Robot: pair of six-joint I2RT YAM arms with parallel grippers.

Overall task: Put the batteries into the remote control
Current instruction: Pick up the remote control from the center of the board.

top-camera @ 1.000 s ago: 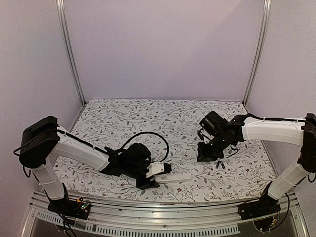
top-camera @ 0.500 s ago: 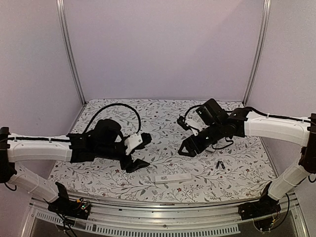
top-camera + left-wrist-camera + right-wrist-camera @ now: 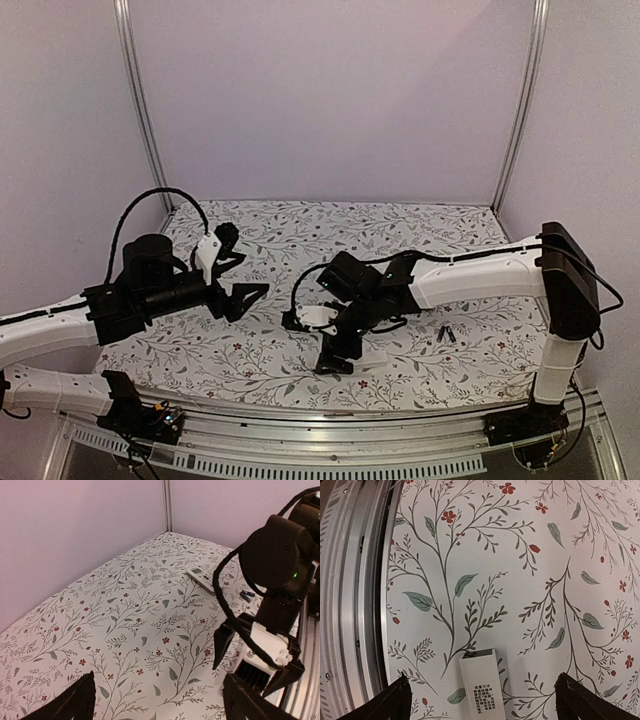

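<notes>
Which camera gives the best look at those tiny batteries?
The top view: the batteries lie in the open, with nothing hiding them. The left wrist view shows the batteries only as far-off dark specks near a black cable. The right wrist view misses them altogether.

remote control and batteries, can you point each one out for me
remote control [image 3: 482, 682], right wrist view, on its white face just above the printed text.
batteries [image 3: 447, 335], top external view, on the middle of the small dark pair lying on the floral cloth.
</notes>
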